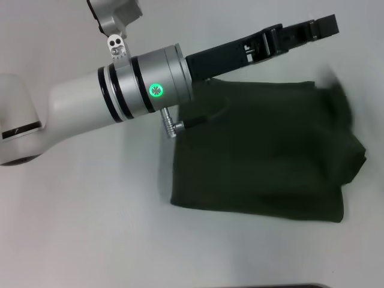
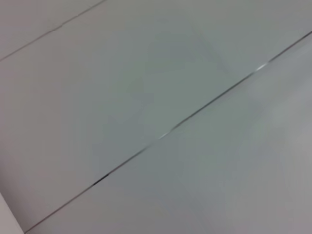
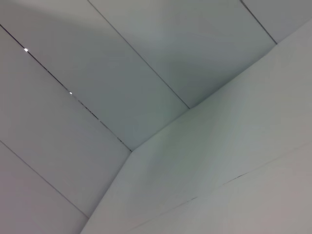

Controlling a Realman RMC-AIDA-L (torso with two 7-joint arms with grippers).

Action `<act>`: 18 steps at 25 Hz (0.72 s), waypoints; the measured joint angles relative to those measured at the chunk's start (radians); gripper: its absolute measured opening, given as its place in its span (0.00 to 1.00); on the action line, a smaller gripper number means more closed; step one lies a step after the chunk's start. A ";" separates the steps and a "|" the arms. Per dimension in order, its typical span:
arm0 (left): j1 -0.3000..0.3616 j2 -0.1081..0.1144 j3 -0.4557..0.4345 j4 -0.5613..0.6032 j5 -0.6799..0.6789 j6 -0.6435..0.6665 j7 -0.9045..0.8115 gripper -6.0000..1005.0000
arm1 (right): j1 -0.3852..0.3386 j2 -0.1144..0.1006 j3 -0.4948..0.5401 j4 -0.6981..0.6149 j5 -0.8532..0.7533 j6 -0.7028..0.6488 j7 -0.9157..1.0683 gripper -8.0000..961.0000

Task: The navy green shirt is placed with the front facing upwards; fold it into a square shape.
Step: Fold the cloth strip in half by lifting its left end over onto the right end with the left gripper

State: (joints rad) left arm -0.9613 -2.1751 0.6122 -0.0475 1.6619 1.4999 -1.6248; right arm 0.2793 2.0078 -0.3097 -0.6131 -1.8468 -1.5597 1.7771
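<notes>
On the pale grey surface (image 1: 90,240), right of centre in the head view: one shirt (image 1: 264,150), dark olive-green, soft matte cotton, folded into a roughly square bundle. Near edge and left edge lie fairly straight; right side is uneven, with a rounded bulge of bunched cloth and a blurred dark smudge at the far right corner. No lettering or tag shows; only plain fabric faces up, with faint creases.

Above the shirt's far left part: one left arm (image 1: 90,111), reaching across from the left. Components: white glossy plastic shell, smooth and rounded; brushed silver metal cylinder with three black rings; one round green light (image 1: 156,90); one short silver metal plug with a thin black cable (image 1: 207,119) trailing over the cloth. Left hand (image 1: 300,30): black, angular, flat-sided, stretched out beyond the far edge of the shirt toward the upper right. Whether its fingers are apart or together cannot be told, and nothing can be seen between them.

Right arm and right hand: not seen in the head view.

Both wrist views: smooth pale flat panels crossed by thin dark seams; no cloth and no fingers visible.
</notes>
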 joint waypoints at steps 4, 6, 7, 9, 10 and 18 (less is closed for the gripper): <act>-0.005 0.000 0.004 0.000 0.013 0.010 0.004 0.17 | 0.005 0.000 0.000 0.001 0.000 -0.001 -0.002 0.06; -0.004 0.000 0.003 0.001 0.015 0.017 0.004 0.23 | 0.007 0.000 0.001 0.001 0.000 -0.002 -0.003 0.07; 0.002 0.000 0.001 0.006 0.014 0.024 0.004 0.26 | 0.008 0.000 0.001 0.001 0.000 -0.003 -0.003 0.07; 0.032 0.000 -0.002 0.041 0.010 0.044 0.005 0.32 | 0.010 0.000 -0.004 0.001 0.001 -0.008 -0.006 0.08; 0.032 0.000 -0.002 0.041 0.010 0.044 0.005 0.36 | 0.011 0.000 -0.009 0.001 -0.001 -0.017 -0.010 0.08; 0.175 0.003 0.004 0.232 0.014 0.171 0.007 0.81 | 0.019 -0.014 -0.053 -0.007 -0.046 -0.165 -0.058 0.11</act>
State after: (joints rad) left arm -0.7861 -2.1719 0.6163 0.1849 1.6762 1.6706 -1.6182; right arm 0.2978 1.9937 -0.3627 -0.6198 -1.8923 -1.7250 1.7192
